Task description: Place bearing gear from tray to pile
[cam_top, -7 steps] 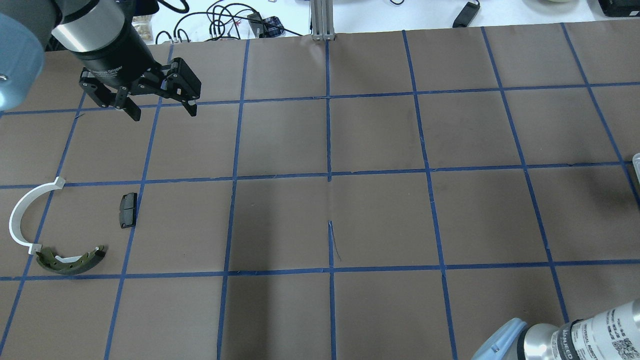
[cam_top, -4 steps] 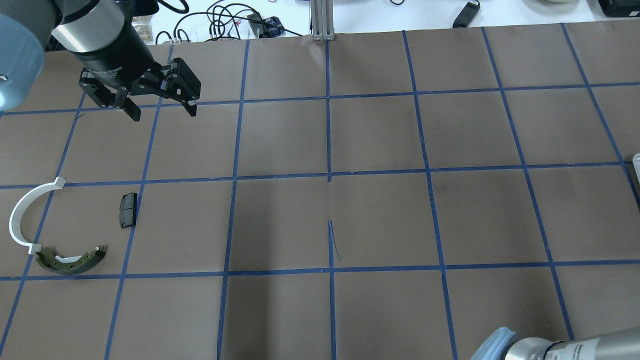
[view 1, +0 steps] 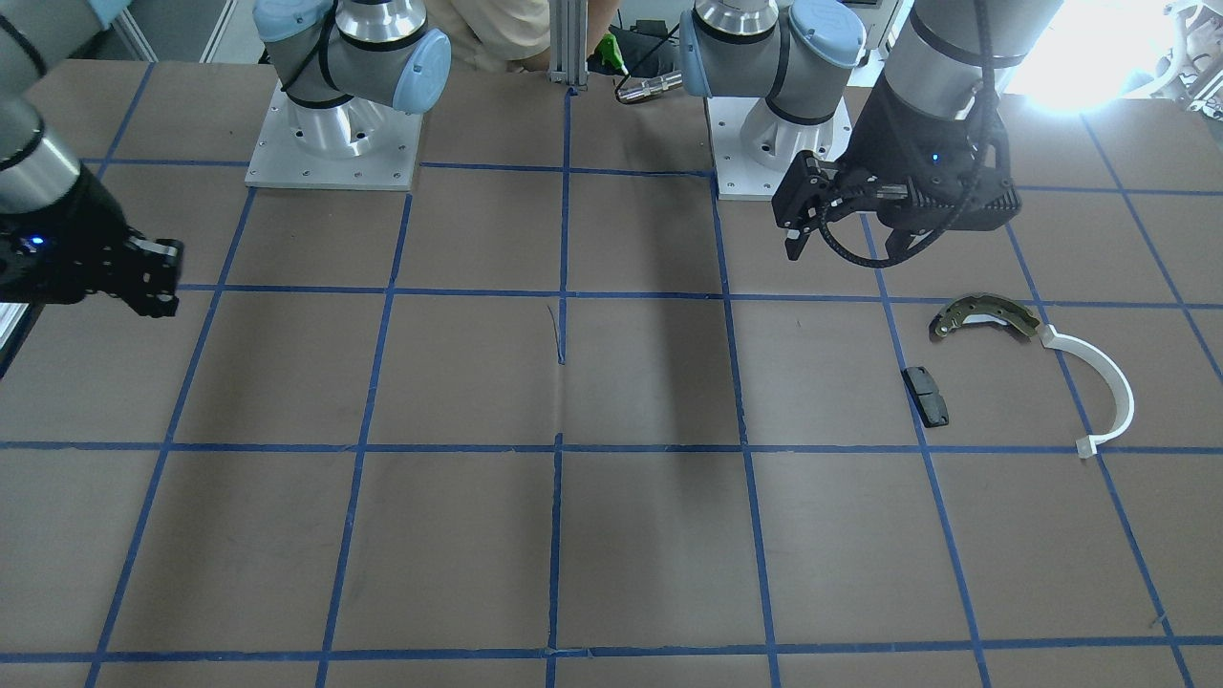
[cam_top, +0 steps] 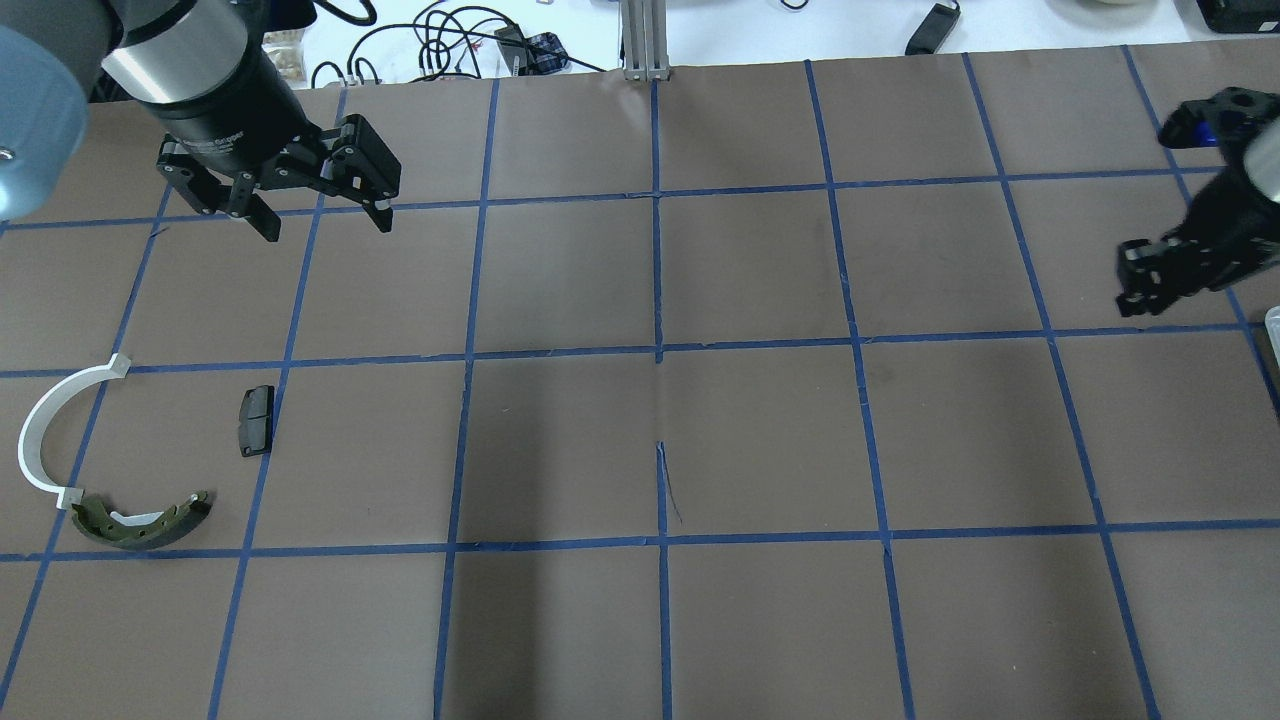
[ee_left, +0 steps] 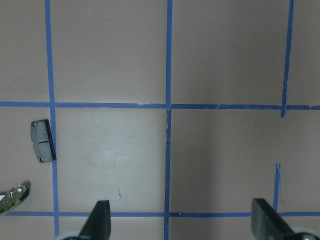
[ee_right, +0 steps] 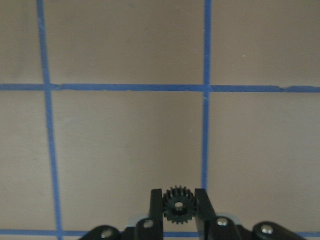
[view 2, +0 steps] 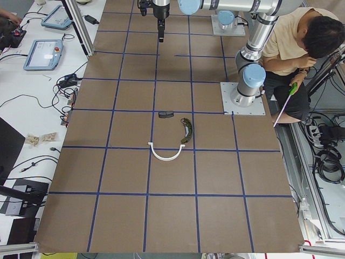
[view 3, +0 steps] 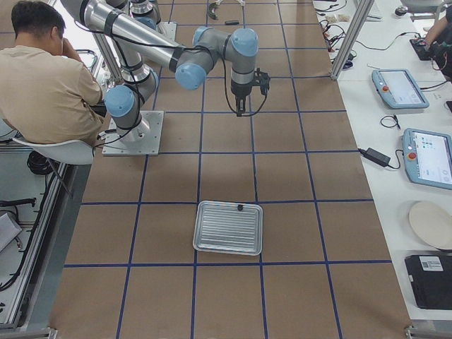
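My right gripper [ee_right: 178, 194] is shut on a small black toothed bearing gear [ee_right: 178, 206] and holds it above the brown table. In the overhead view it [cam_top: 1140, 290] is at the far right, next to the tray's corner [cam_top: 1272, 325]. The whole ribbed silvery tray [view 3: 229, 227] shows in the exterior right view. The pile lies at the left: a bronze-grey brake shoe [cam_top: 140, 520], a white plastic arc [cam_top: 45, 430] and a black pad [cam_top: 256, 420]. My left gripper [cam_top: 325, 215] is open and empty, hovering beyond the pile.
Blue tape divides the table into squares. A small dark part [view 3: 240, 207] sits at the tray's far rim. Cables [cam_top: 440, 40] and an aluminium post [cam_top: 645, 40] line the far edge. A person [view 3: 46, 78] sits by the robot bases.
My right arm has swung from the bottom right corner up to the far right, so its gripper now shows in the overhead view. The left gripper and the pile have not moved.
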